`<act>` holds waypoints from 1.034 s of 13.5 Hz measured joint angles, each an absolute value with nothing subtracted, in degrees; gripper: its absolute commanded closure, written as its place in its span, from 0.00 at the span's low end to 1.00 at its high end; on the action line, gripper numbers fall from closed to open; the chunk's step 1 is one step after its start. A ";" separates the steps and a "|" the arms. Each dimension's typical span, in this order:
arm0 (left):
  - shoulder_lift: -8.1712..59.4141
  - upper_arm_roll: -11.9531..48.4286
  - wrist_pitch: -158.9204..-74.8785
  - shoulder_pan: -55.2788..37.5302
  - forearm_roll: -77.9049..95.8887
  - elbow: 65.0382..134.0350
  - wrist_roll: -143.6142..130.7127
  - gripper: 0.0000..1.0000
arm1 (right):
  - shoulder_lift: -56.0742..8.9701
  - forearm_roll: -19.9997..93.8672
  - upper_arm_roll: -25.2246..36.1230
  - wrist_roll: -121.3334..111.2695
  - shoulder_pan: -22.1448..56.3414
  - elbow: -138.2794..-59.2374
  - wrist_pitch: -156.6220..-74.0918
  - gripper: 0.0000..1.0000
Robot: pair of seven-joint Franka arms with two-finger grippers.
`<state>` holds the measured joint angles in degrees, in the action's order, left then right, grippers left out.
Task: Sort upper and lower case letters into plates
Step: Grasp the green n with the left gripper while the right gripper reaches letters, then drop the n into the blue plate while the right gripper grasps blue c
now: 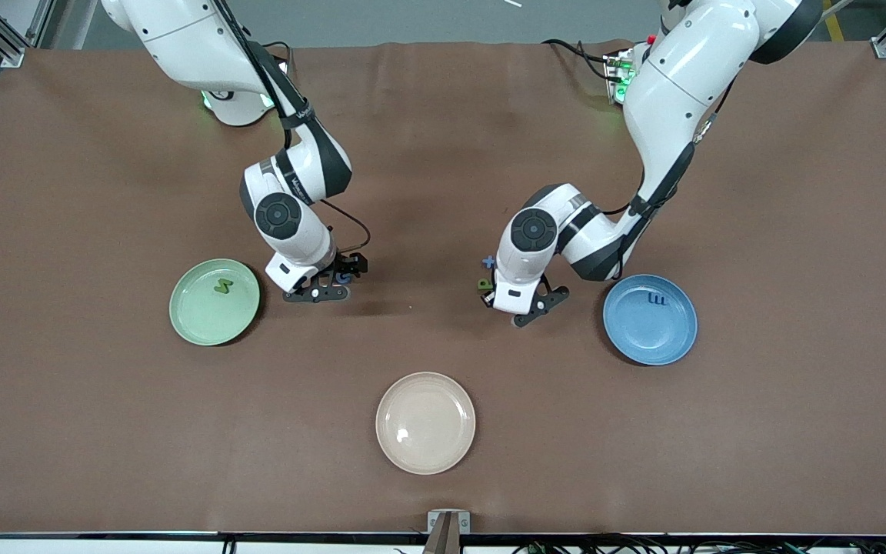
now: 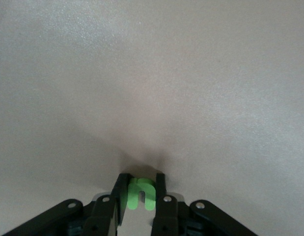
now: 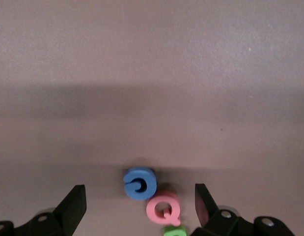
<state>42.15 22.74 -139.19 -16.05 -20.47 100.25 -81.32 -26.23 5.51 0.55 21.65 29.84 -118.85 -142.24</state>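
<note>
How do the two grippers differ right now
The left gripper has its jaws shut on a green letter at the table; the right gripper stands wide open, holding nothing, low over a blue letter and a pink letter. Both are down near the tabletop between the plates.

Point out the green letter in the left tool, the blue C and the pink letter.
green letter [image 2: 140, 192], left wrist view, its arch
blue C [image 3: 139, 183], right wrist view, its ring
pink letter [image 3: 163, 208], right wrist view, its ring

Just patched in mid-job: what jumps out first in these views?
The left gripper is down at the table beside the blue plate, shut on a small green letter. The right gripper stands open over a blue letter and a pink letter, next to the pale green plate.
</note>
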 measured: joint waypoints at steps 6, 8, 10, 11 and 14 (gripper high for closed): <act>35.37 22.58 -130.24 -12.89 -21.04 99.66 -70.99 0.99 | -28.94 5.28 0.55 21.26 30.06 -119.70 -146.91 0.03; 32.09 24.29 -129.46 -7.98 -21.04 102.23 -64.04 0.99 | -29.01 5.28 0.54 21.30 30.13 -121.08 -149.02 0.05; 29.98 28.51 -129.29 -0.60 -21.05 106.08 -57.62 0.98 | -28.99 5.27 0.53 21.35 30.23 -121.83 -150.12 0.08; 29.27 30.50 -129.29 3.20 -21.09 108.04 -54.17 0.98 | -28.98 5.27 0.53 21.54 30.34 -121.84 -150.13 0.11; 27.41 33.48 -129.62 12.68 -21.14 113.24 -43.61 0.98 | -28.83 5.27 0.58 23.24 31.72 -121.86 -150.14 0.29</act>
<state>27.41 33.48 -129.62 12.68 -21.14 113.24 -43.61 -28.83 5.27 0.58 23.24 31.72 -121.86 -150.14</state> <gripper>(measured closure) 0.736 0.167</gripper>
